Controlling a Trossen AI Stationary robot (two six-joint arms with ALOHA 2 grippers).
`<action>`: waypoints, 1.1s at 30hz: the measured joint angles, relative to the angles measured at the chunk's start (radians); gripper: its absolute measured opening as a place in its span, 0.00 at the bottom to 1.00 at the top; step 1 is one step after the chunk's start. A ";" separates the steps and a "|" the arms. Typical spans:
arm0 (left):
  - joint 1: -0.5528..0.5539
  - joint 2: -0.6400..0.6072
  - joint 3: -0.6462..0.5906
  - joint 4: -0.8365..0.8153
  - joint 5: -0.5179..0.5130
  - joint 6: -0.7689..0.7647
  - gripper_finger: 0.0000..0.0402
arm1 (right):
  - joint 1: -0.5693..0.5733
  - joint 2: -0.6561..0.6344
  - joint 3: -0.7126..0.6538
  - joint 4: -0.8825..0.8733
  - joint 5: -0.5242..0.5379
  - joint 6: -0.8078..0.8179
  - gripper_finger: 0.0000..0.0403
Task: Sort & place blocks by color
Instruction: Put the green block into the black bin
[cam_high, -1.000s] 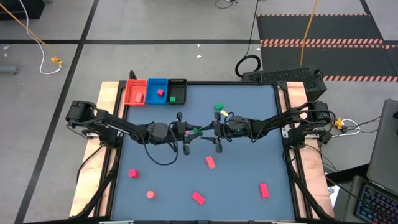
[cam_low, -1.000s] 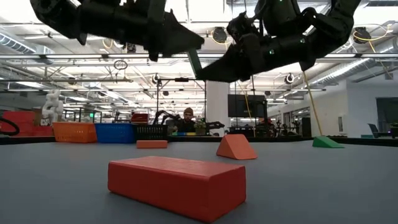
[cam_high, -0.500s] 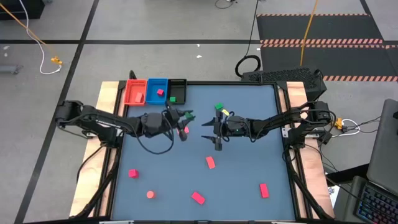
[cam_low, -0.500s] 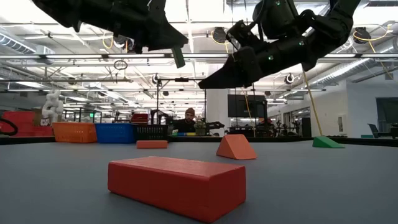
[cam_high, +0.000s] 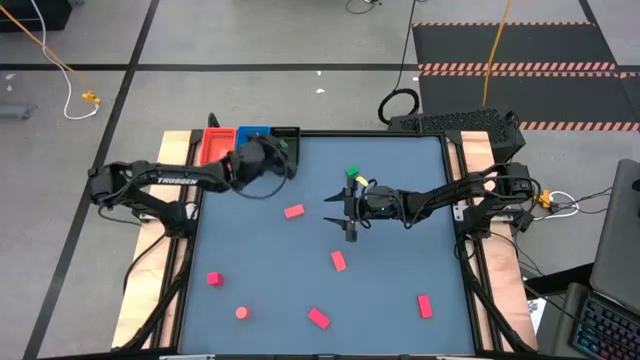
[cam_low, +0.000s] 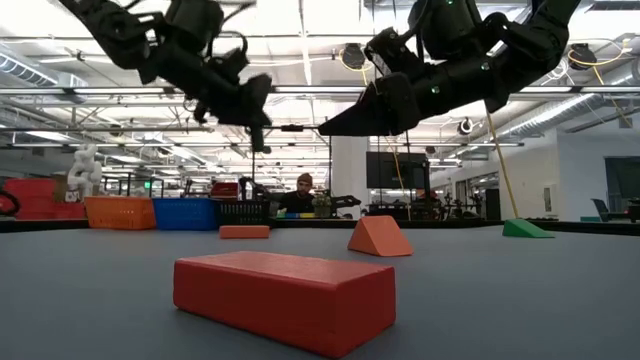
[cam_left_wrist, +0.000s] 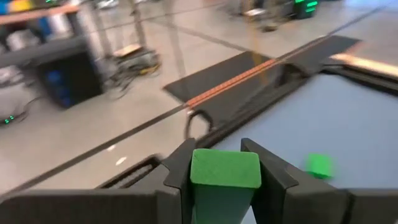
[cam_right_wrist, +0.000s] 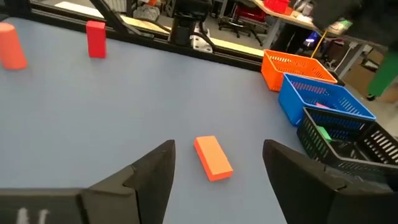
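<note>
Pincer (cam_left_wrist: 225, 171) of left arm grips smooth green block (cam_left_wrist: 224, 169).

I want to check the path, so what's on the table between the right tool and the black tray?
In the high view only bare table lies between the open right tool and the black tray; the red block sits off to the side.

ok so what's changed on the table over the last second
The left gripper, shut on a green block, swung from mid-table, where it met the right gripper, back to the trays and now hangs over the black tray. A red block hidden under the arms now shows. The right gripper drew back slightly and waits open at mid-table. The other loose blocks stayed put.
</note>
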 joint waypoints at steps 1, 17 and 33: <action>0.027 0.003 0.000 -0.007 -0.001 -0.010 0.26 | 0.000 0.000 0.000 0.004 0.000 -0.002 0.59; 0.156 0.145 0.000 0.030 0.062 -0.065 0.56 | -0.027 0.000 0.000 0.067 -0.002 0.031 0.58; 0.032 0.009 0.000 -0.018 0.147 -0.207 0.89 | -0.065 0.000 -0.001 -0.092 0.141 -0.016 0.58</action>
